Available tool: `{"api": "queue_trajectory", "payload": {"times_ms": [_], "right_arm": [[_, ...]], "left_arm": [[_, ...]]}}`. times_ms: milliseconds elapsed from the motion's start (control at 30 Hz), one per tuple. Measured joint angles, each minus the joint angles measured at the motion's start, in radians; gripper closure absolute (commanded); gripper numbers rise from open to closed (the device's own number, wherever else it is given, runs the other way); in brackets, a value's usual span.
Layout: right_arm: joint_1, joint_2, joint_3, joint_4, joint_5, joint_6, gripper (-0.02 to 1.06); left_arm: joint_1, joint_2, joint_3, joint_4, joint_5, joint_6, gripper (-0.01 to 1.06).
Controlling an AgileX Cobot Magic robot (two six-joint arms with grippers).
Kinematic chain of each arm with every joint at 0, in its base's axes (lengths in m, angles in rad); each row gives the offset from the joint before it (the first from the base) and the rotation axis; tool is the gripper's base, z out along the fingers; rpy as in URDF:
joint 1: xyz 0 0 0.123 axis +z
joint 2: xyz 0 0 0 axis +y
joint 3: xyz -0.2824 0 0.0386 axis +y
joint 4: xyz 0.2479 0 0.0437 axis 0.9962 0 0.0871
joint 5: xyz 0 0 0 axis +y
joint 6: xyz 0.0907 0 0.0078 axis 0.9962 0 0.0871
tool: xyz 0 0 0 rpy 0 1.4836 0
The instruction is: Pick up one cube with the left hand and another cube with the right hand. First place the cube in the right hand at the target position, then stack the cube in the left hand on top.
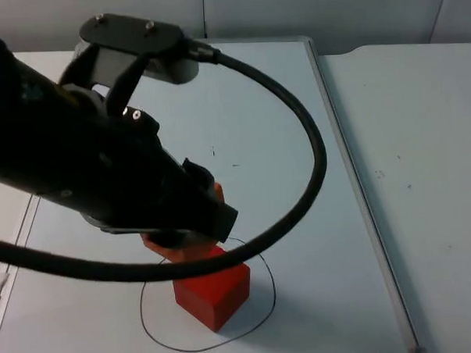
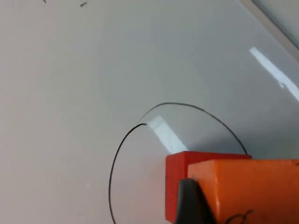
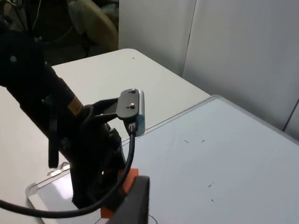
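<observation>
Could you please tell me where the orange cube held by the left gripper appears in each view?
Top view: orange cube sits under the left gripper, above the red cube.
Left wrist view: orange cube is in front of the red cube.
Right wrist view: orange cube is under the left arm.
Shared landmark: the drawn circle.

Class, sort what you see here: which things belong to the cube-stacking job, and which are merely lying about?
Belonging to the job:
- red cube inside the drawn circle
- orange cube, held by the left gripper above the red cube

Merely there:
- white board
- grey partition wall
</observation>
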Motion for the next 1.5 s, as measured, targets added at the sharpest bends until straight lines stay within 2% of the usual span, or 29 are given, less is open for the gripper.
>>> {"api": "queue_trajectory", "payload": {"times_ms": [300,600,1500], "right_arm": [[0.0,0.0,0.035,-0.007,-0.032,0.017,0.15],[0.0,0.0,0.035,-0.015,-0.038,0.024,0.15],[0.0,0.0,0.035,-0.015,-0.039,0.028,0.15]], "left_arm": [[-0.002,0.054,0.0,-0.002,-0.039,0.0,1.05],[-0.093,0.073,0.0,-0.002,-0.1,0.0,1.05],[-0.093,0.153,0.0,-0.002,-0.161,0.0,1.05]]}}
